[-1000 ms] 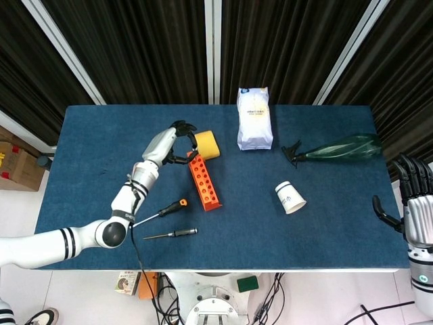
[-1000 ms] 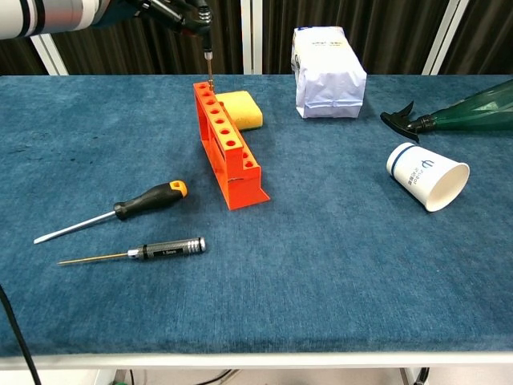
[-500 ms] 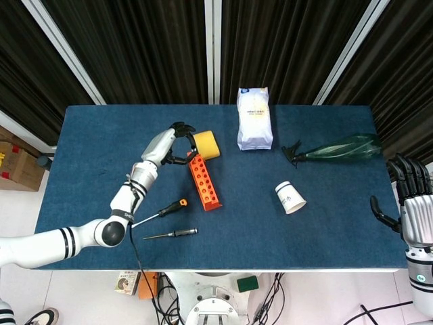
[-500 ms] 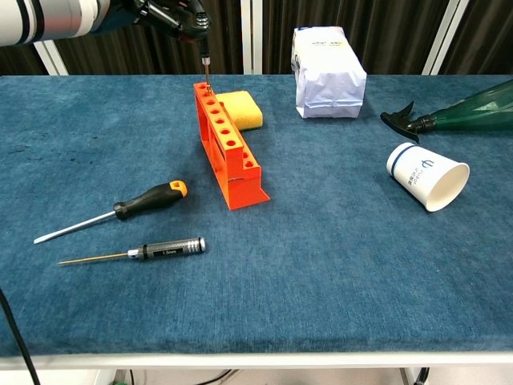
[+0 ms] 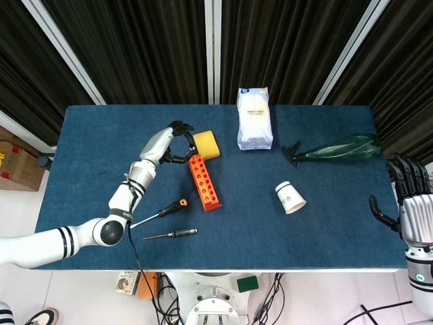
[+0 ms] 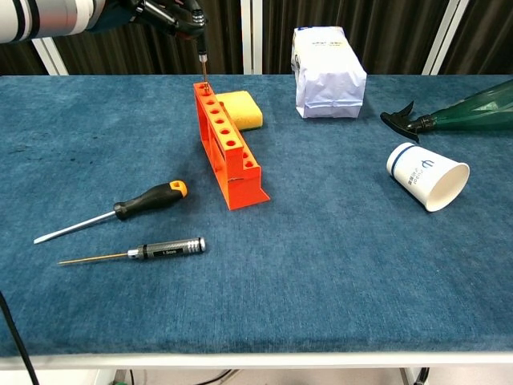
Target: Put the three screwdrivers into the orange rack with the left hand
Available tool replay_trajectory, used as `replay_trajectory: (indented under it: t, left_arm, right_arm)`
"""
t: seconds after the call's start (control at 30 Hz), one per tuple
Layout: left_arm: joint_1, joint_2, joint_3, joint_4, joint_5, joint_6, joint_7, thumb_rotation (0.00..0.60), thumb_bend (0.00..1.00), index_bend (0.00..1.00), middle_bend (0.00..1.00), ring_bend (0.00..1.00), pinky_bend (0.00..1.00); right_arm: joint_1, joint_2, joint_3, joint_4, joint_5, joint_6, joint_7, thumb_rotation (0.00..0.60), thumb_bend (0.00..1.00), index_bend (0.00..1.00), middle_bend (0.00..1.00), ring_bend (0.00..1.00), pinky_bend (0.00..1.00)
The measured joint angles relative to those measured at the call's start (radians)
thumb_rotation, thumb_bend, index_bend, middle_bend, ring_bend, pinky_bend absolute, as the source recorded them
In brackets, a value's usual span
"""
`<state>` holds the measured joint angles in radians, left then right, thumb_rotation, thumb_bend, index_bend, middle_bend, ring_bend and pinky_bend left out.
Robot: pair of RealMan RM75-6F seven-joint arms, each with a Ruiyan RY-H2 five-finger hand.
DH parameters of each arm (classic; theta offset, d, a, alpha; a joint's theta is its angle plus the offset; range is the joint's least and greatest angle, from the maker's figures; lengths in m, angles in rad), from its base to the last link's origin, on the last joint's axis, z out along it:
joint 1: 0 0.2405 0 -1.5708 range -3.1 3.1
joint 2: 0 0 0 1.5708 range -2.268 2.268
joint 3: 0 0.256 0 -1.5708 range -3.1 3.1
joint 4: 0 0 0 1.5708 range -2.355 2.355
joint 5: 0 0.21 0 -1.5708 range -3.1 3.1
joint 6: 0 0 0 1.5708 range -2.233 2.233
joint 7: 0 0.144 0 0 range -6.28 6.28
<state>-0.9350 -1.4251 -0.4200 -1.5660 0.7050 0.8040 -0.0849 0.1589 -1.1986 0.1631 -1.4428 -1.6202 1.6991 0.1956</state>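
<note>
The left hand [image 5: 177, 141] holds a screwdriver [image 6: 203, 68] upright, its fingers closed around the handle, with the shaft pointing down at the far end of the orange rack [image 6: 227, 143]. In the chest view the tip stands at or just above the rearmost hole; whether it has entered cannot be determined.

Change over the last second: the hand and the shaft have shifted slightly leftward in the chest view, from over the rack's rear top face toward its far corner. The height of the tip is nearly unchanged. This reads as an alignment correction, not an insertion.

Task status: no screwdriver is seated in the rack. Two remain on the surface [image 5: 95, 142], well apart from the rack on its left side:
- a black-and-orange-handled screwdriver [image 6: 120, 210];
- a slim precision screwdriver [image 6: 148, 253], lying just in front of it.

The right hand [image 5: 411, 196] is held above the table's right edge, fingers spread and holding nothing.

Other items present: yellow sponge [image 6: 239, 109] touching or just beside the rack's far end, white bag [image 6: 329, 72], tipped paper cup [image 6: 426, 176], green spray bottle [image 6: 457, 108].

Next step, as judged: centre the tip over the hole, then lower it.
</note>
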Motion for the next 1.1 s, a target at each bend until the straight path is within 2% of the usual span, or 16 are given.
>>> replay_trajectory:
  t: [0.57, 0.7, 0.93, 1.1]
  left_arm:
    - [0.002, -0.006, 0.023, 0.018, 0.008, -0.016, -0.012, 0.592, 0.34, 0.6, 0.22, 0.06, 0.16]
    - [0.003, -0.011, 0.032, 0.023, 0.027, -0.018, -0.013, 0.597, 0.34, 0.51, 0.22, 0.06, 0.16]
    - [0.004, -0.014, 0.04, 0.031, 0.045, -0.037, -0.025, 0.579, 0.34, 0.16, 0.22, 0.06, 0.16]
    - [0.008, -0.012, 0.042, 0.033, 0.066, -0.044, -0.04, 0.58, 0.34, 0.12, 0.21, 0.06, 0.16]
  right_arm:
    - [0.002, 0.0, -0.003, -0.007, -0.002, -0.004, -0.008, 0.6, 0.4, 0.0, 0.0, 0.0, 0.0]
    - [0.003, 0.0, -0.002, -0.008, -0.003, -0.004, -0.01, 0.6, 0.4, 0.0, 0.0, 0.0, 0.0]
    - [0.002, -0.001, -0.002, -0.004, -0.001, -0.004, -0.009, 0.6, 0.4, 0.0, 0.0, 0.0, 0.0]
    - [0.003, -0.002, -0.002, -0.002, 0.0, -0.006, -0.007, 0.6, 0.4, 0.0, 0.0, 0.0, 0.0]
